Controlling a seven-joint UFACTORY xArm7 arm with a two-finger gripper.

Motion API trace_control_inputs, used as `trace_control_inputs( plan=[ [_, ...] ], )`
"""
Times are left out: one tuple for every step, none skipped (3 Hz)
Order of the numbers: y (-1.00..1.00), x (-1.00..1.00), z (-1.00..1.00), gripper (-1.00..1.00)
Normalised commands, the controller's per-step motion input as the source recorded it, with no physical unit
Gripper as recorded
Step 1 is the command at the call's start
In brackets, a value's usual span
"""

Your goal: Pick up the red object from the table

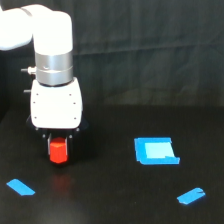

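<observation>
The red object [57,151] is a small bright red-orange faceted block at the exterior view's left, on or just above the black table [110,200]. My gripper [58,148] hangs straight down from the white arm, directly over the block. Its dark fingers [45,140] sit tight against both sides of the block, whose top is tucked between them. I cannot tell whether the block's underside rests on the table or is slightly above it.
A blue square patch [156,150] lies on the table at the exterior view's right of centre. One blue tape strip [20,187] lies at the front left and another [191,195] at the front right. A black curtain hangs behind.
</observation>
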Motion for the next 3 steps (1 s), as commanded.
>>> trace_control_inputs(
  plan=[
    [0.18, 0.14, 0.92, -1.00],
    [0.23, 0.28, 0.93, -0.89],
    [0.15, 0.29, 0.99, -1.00]
  ],
)
